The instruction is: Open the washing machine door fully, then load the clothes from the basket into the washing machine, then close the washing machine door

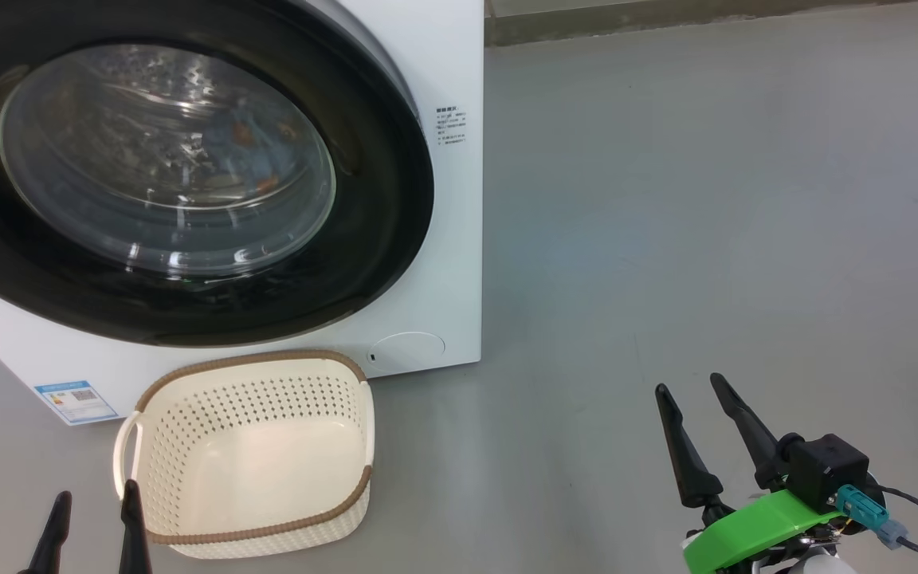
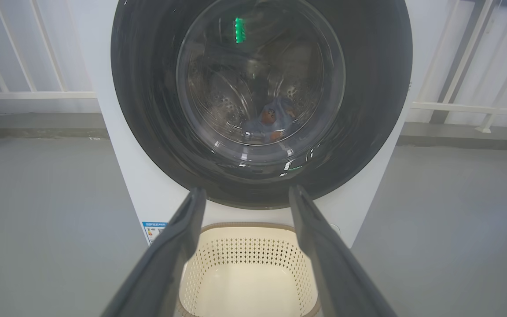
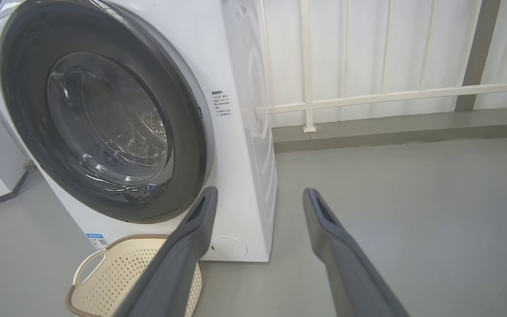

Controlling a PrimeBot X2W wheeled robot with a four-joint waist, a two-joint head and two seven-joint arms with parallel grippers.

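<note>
Grey floor [image 1: 706, 199], head view: washing machine door [image 1: 379, 199] sits flush on the washing machine [image 1: 451, 263], with the clothes [image 1: 244, 147] behind its window and the basket [image 1: 252, 357] bare just below. The left hand [image 1: 97, 490] is spread and empty at the basket's near-left corner, the right hand [image 1: 688, 383] spread and empty well off to the right. Left wrist view: door dead ahead above the fingers, basket beneath them, clothes low inside. Right wrist view: door lies ahead-left, seen at an angle; I judge all steps done, with the left arm nearer should the door need a push.
</note>
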